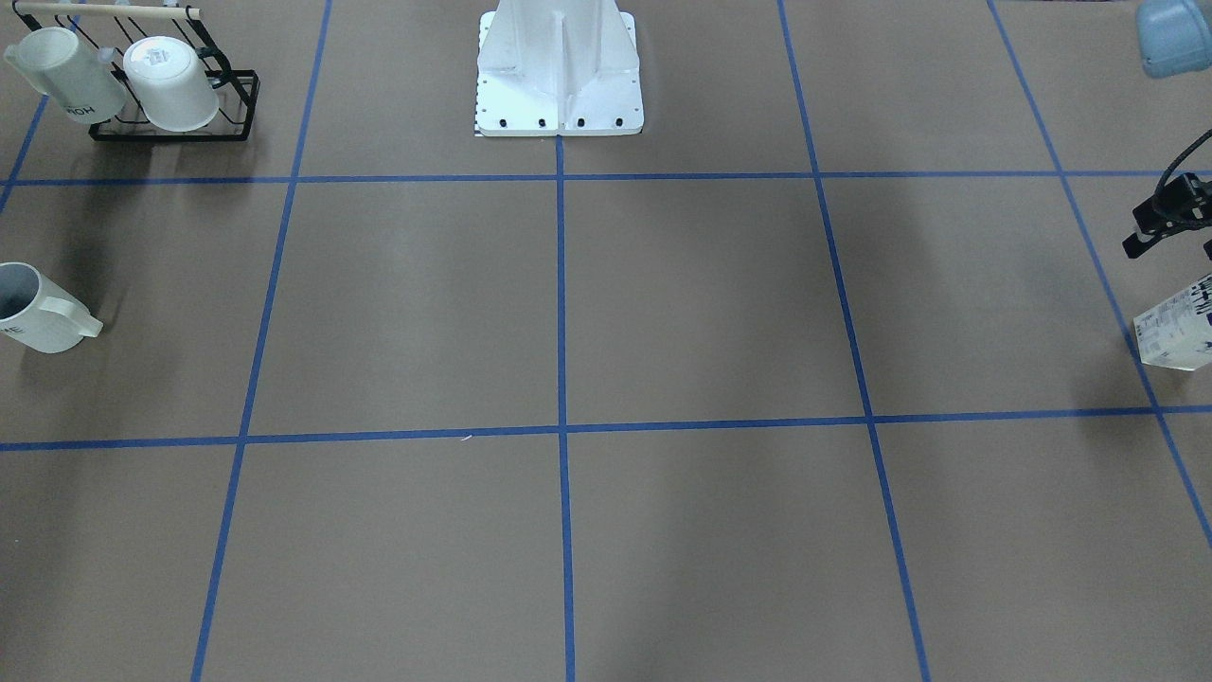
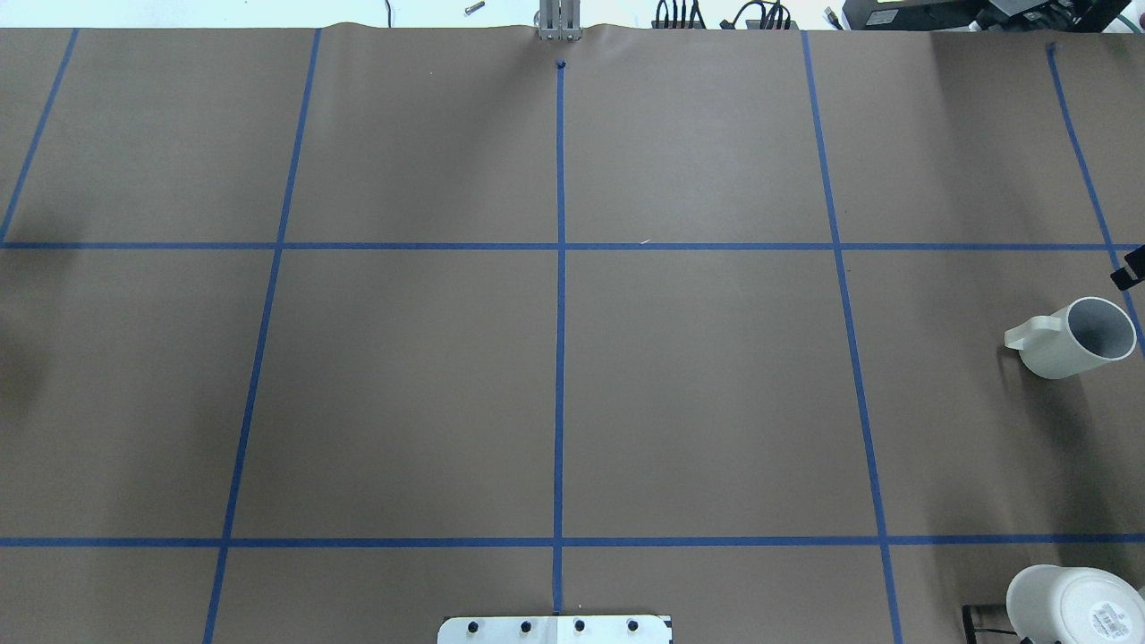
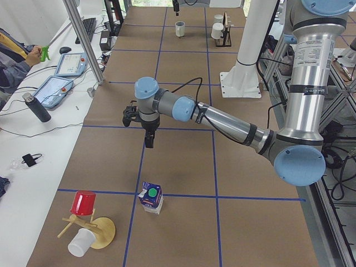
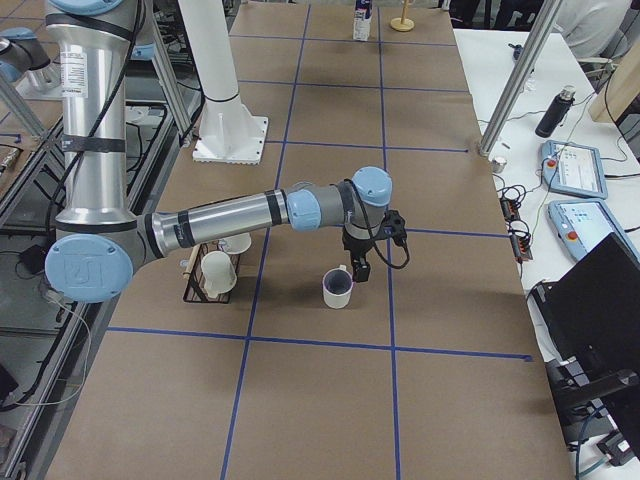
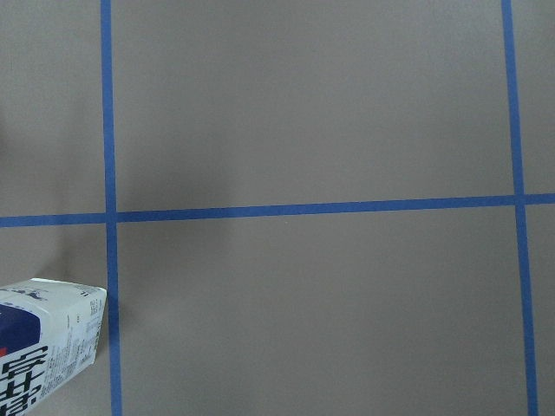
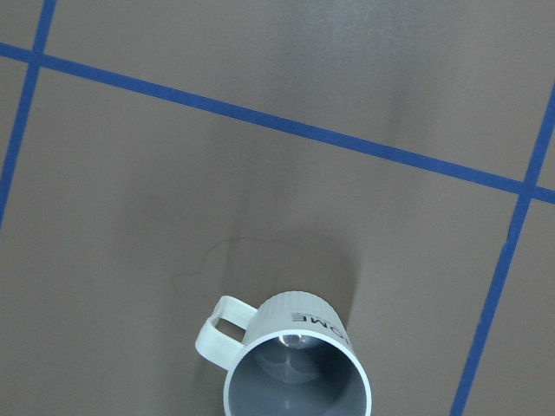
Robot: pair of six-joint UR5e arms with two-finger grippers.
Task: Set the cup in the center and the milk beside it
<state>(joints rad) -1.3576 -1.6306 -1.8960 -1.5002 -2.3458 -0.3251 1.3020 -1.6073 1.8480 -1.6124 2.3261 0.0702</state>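
The cup (image 1: 43, 308) stands upright near the table's end on my right side; it also shows in the overhead view (image 2: 1078, 337) and low in the right wrist view (image 6: 295, 364), handle to the left. My right gripper (image 4: 358, 268) hovers just above and beside its handle; I cannot tell whether it is open or shut. The milk (image 3: 151, 196) stands upright at the table's other end and shows in the left wrist view's lower left corner (image 5: 43, 347). My left gripper (image 3: 148, 142) hangs above the table, apart from the milk; it is wide open. The center (image 2: 561, 246) is bare.
A black wire rack with two white mugs (image 1: 170, 85) stands near my right side, close to the cup (image 4: 215, 270). The white robot base (image 1: 559, 76) is at the table's edge. A wooden stand with a red and a white cup (image 3: 89, 228) is beyond the milk.
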